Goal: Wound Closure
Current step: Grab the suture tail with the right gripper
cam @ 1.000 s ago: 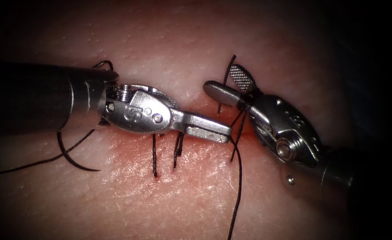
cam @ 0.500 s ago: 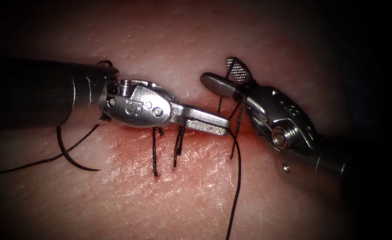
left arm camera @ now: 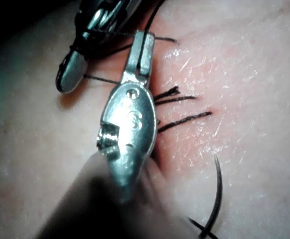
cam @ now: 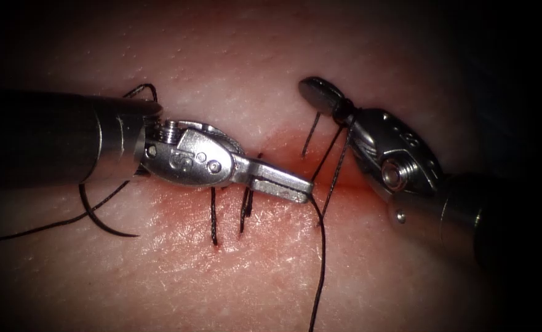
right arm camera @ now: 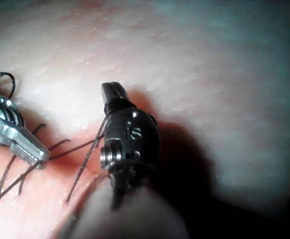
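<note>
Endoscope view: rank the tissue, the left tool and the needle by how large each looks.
1. tissue, spanning the view.
2. left tool, jaws shut on the thread.
3. needle, thin arc lying on the tissue left of the stitches, held by neither tool.

The tool sits nearer the camera, inflating it.

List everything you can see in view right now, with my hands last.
tissue: one, pale pink, under everything
cut: one, reddish line, running across under both hands
red fluid: a patch, red, along the cut
stitches: two spots, black, crossing the cut beside the left hand's jaws
thread: black, runs from the left hand's tip towards the lower edge; other strands rise to a loop wound round the right hand's jaws
needle: one, dark, curved, lying on the tissue at far left, held by neither hand, apparently not in the tissue
left hand: silver, jaws shut on the thread, over the cut
right hand: silver, jaws shut, thread looped round them
</note>
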Robot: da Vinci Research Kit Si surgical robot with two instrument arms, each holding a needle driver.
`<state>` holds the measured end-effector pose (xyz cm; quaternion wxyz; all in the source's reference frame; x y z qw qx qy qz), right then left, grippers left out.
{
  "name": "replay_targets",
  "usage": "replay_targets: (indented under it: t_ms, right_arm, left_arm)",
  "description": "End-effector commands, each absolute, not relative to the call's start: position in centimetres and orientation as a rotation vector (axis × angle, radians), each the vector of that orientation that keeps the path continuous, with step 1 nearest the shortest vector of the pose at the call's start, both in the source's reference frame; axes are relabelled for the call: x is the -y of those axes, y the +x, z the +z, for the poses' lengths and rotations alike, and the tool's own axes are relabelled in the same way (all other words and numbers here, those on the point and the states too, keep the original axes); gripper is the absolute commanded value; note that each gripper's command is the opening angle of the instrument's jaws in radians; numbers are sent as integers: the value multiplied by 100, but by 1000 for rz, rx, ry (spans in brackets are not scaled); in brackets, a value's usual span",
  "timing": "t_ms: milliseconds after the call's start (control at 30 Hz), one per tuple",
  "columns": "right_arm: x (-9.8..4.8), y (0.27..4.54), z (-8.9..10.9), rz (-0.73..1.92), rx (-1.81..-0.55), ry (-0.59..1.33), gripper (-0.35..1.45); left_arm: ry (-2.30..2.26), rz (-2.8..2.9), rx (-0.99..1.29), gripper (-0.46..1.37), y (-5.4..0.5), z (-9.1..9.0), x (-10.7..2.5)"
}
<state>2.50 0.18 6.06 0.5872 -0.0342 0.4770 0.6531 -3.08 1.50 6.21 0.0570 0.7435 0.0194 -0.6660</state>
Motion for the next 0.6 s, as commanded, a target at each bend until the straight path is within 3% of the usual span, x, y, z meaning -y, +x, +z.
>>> replay_targets:
  t_ms: [33, 600]
  right_arm:
    - [-18, 250, 605, 1522, -1110, -84, -35]
    - [-10, 254, 594, 1509, -1133, -71, -35]
  left_arm:
    - [2250, -2016, -66, -35, -308, 621, -150]
    - [2252, -2019, -72, -35, -307, 622, -148]
